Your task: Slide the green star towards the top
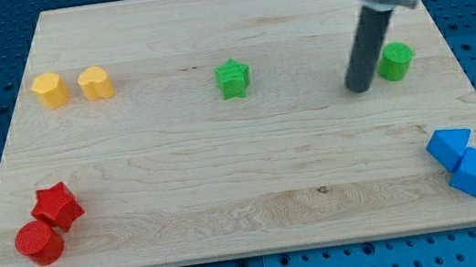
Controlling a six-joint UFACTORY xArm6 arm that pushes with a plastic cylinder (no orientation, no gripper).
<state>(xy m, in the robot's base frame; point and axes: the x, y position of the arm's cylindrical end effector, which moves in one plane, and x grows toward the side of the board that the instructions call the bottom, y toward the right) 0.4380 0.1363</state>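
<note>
The green star (233, 78) lies on the wooden board (244, 179), a little above the middle. My tip (360, 88) rests on the board well to the star's right and slightly lower. A green cylinder (395, 61) stands just right of the tip, close to the rod but apart from it.
Two yellow blocks (50, 89) (95, 82) sit side by side at the upper left. A red star (57, 205) and a red cylinder (40, 243) touch at the lower left. Two blue blocks (451, 147) (475, 171) touch at the lower right, near the board's edge.
</note>
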